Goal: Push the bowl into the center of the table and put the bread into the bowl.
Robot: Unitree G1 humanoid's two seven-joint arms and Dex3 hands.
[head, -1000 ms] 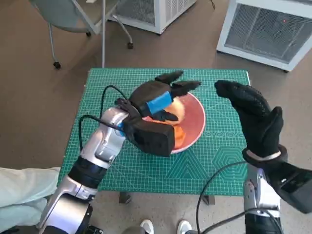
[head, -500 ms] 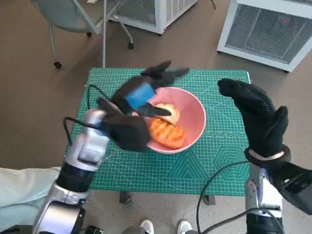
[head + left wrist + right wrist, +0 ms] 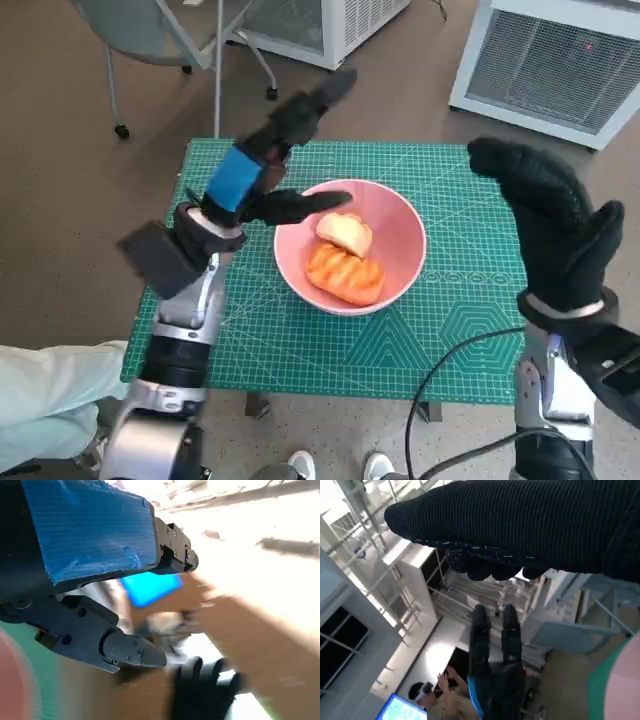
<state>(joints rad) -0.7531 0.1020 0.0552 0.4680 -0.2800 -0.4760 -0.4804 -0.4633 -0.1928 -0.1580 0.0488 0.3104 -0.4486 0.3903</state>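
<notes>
Left hand [image 3: 262,165] lifting off the bowl [image 3: 400,275], fingers spread, empty | bread [image 3: 345,272] now lying uncovered inside | right hand [image 3: 555,225] staying raised, open.

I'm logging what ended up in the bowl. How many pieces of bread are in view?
2, both inside the pink bowl: a pale piece of bread on the far side, and an orange-brown piece of bread touching it on the near side. Nothing seems hidden beneath them.
</notes>
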